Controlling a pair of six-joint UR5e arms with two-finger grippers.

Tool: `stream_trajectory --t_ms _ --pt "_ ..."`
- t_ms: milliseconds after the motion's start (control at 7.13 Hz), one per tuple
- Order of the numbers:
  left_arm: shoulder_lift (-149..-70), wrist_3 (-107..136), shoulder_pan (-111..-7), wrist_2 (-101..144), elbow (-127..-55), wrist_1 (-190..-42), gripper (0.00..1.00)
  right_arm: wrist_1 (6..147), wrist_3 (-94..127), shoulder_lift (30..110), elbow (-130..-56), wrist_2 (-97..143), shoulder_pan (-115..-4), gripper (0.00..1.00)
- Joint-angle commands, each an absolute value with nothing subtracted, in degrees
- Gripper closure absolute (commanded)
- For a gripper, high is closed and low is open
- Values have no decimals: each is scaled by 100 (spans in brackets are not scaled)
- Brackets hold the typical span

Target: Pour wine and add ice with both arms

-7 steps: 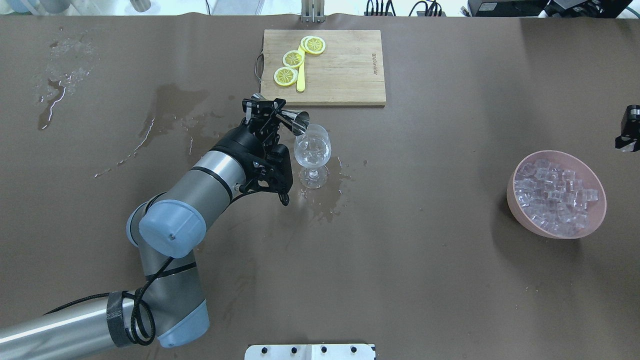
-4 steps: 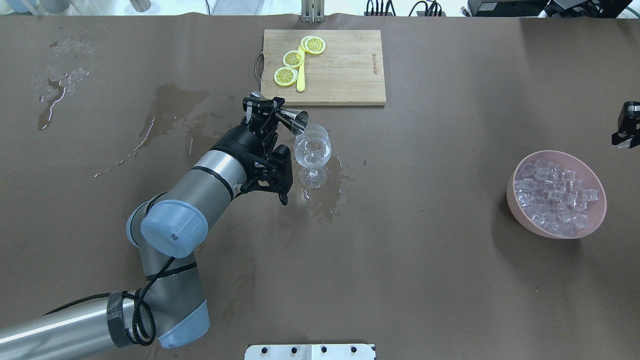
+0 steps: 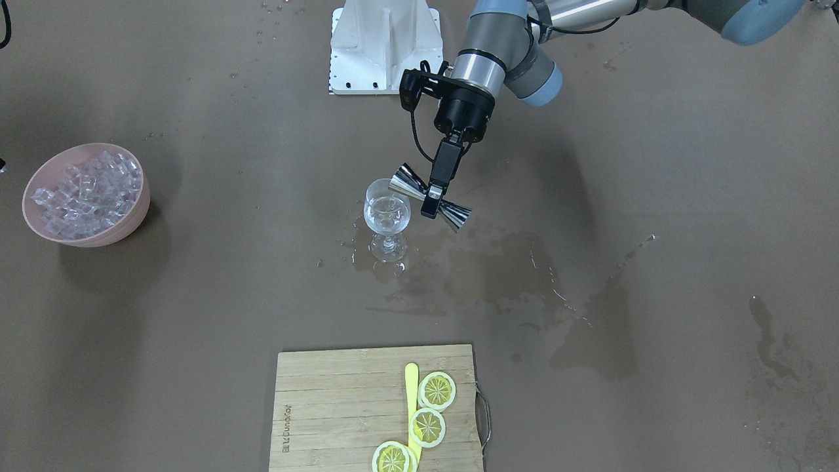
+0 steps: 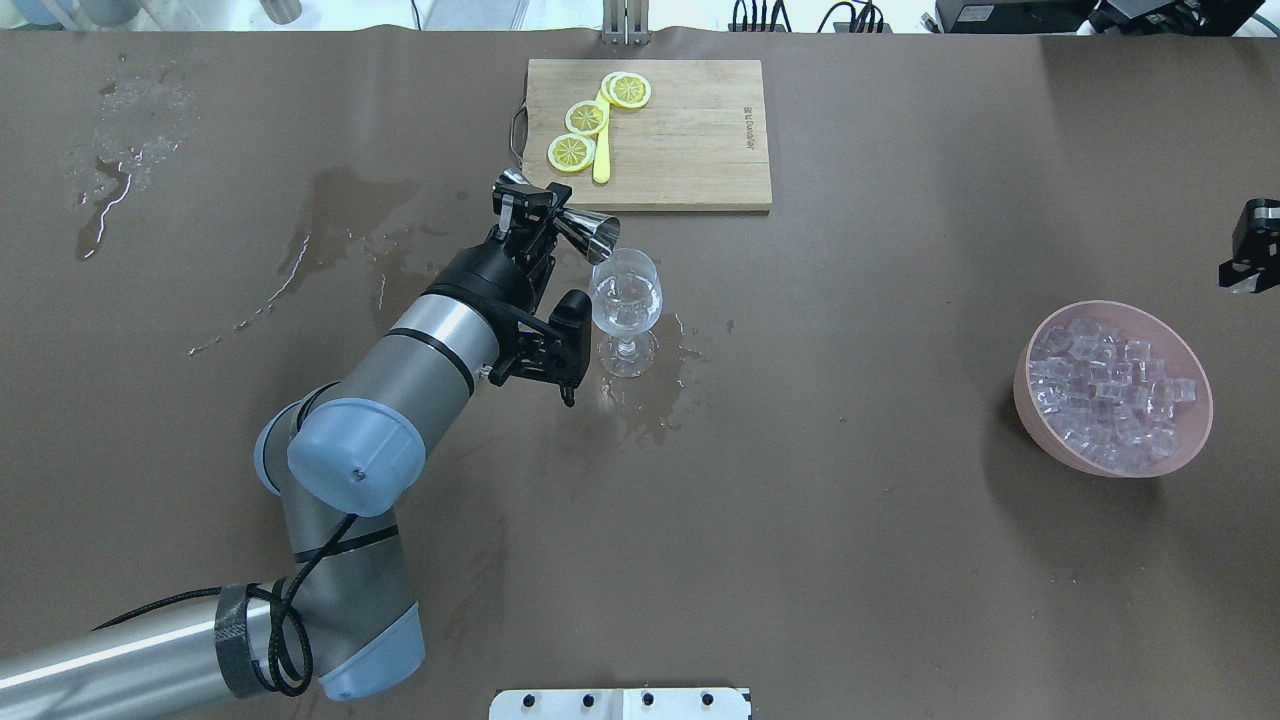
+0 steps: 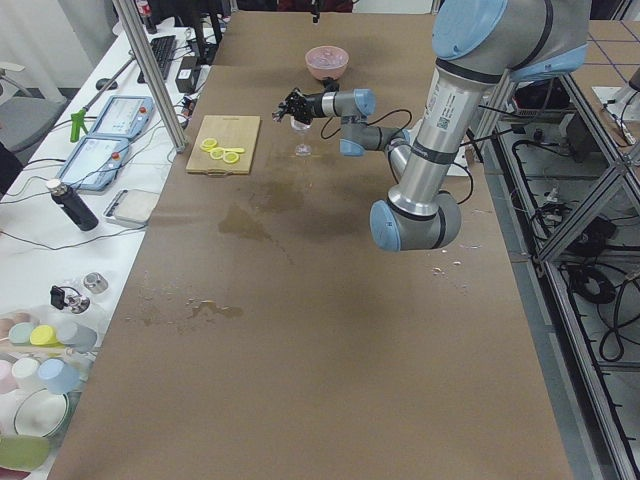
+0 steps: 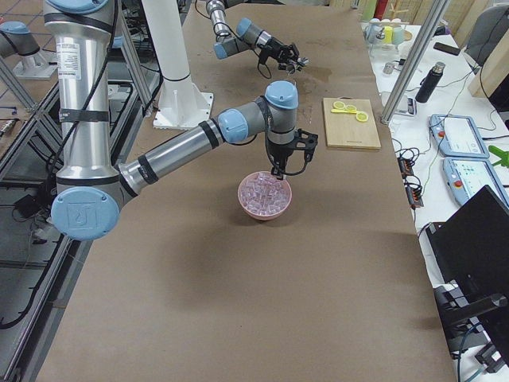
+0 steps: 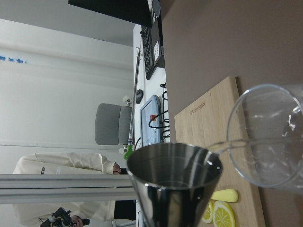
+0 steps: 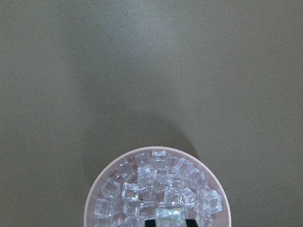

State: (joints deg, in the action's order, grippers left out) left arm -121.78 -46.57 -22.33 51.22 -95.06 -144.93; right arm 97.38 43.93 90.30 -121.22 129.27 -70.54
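Wine (image 7: pixel 228 144): a thin clear thread runs from the lip of the steel jigger (image 3: pixel 408 183) into the stemmed glass (image 3: pixel 387 213). The glass stands upright on the table (image 4: pixel 850 560), near the cutting board (image 4: pixel 690 150). Some liquid sits in the glass bowl, and the wrist view shows little left in the jigger. We judge the pour to be in its last part, not finished.

Left gripper (image 3: pixel 431 202): jaws closed on the jigger's waist, with the jigger tipped toward the glass rim.

Ice (image 4: pixel 1110 395): heaped in the pink bowl (image 4: pixel 1130 468), well apart from the glass. We see none in the glass, so that half of the task is left.

Right gripper (image 4: pixel 1248 262): hangs high over the bowl. Its wrist view shows one cube larger and nearer, between dark jaw tips. We take the jaws as closed on a single cube, though the view is cropped.

Wet patches (image 4: pixel 650 410) lie round the glass foot; we note spillage.

Writing: a maker's mark is burnt into the board near one edge, too small for us to read. We see no label on jigger, glass or bowl.
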Motion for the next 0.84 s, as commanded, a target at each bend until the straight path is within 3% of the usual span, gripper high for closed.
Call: stream_trajectory --t_ms 0,701 --pt "-12181 -4955 -2224 5010 -9510 -14484 100 9738 4403 9026 -12138 12937 -7023 92" --pt "-12190 -5047 -2023 4957 -9501 -14563 100 10406 4438 8096 -12120 12850 -6672 93"
